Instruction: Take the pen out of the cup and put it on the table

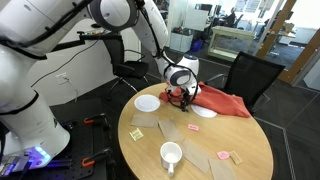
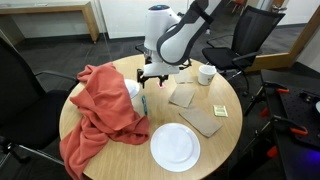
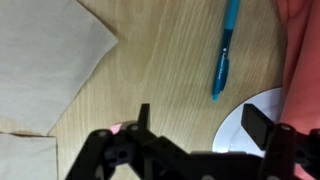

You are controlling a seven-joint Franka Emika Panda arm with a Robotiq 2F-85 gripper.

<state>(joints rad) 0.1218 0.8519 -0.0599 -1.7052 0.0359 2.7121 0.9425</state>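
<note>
A slim blue pen (image 3: 224, 60) lies flat on the light wood table (image 3: 150, 80), beside the red cloth; it also shows in an exterior view (image 2: 143, 103). The white mug (image 1: 171, 155) stands upright near the table edge, away from the gripper, and shows in both exterior views (image 2: 206, 73). My gripper (image 3: 200, 125) is open and empty, hovering just above the table a little short of the pen. It shows in both exterior views (image 1: 178, 97) (image 2: 153, 78).
A red cloth (image 2: 100, 105) is heaped on one side of the table. A flat white plate (image 2: 175, 147) and brown paper pieces (image 2: 200, 120) lie on the top. A white round object (image 3: 250, 125) sits by my right finger. Black chairs (image 1: 250, 75) surround the table.
</note>
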